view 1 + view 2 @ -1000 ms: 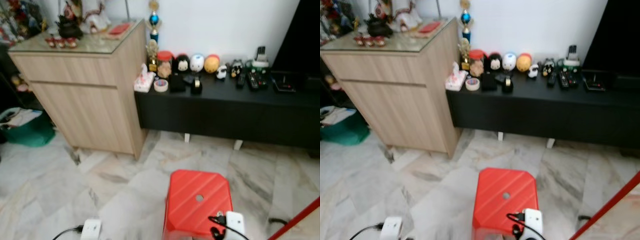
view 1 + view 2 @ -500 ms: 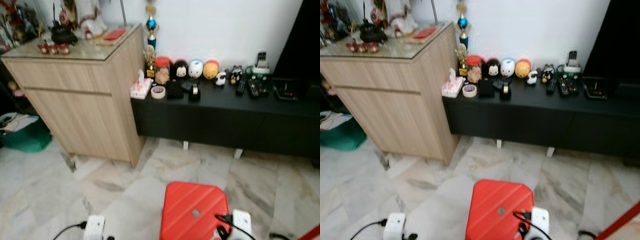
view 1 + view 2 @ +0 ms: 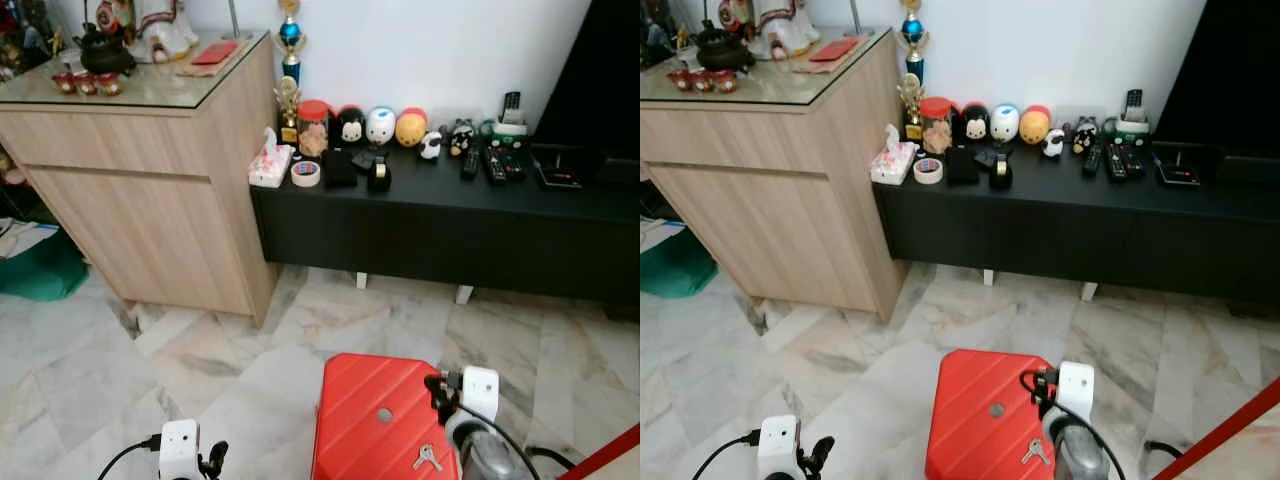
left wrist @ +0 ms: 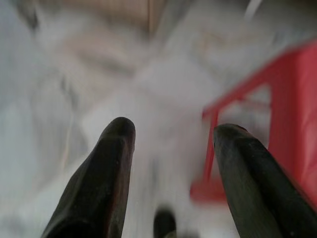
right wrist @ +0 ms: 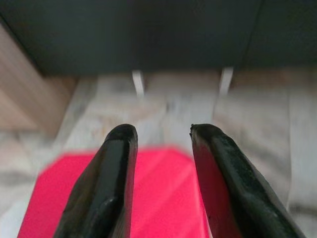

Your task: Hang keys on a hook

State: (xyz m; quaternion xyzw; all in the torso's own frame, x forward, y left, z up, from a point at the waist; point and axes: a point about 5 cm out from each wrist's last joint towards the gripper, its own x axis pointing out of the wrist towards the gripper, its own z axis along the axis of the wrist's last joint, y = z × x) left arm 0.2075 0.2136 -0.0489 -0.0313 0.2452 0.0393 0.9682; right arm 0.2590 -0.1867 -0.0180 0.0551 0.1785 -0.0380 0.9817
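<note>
Your keys lie flat on top of the red stool, near its front right corner and just beside the right arm's wrist. Your right gripper hovers over the stool's top with its fingers parted and nothing between them — the black TV cabinet and marble floor lie ahead of it. Your left gripper hangs low over the floor beside the stool, fingers also spread and empty. A wooden cabinet stands left of the black one.
</note>
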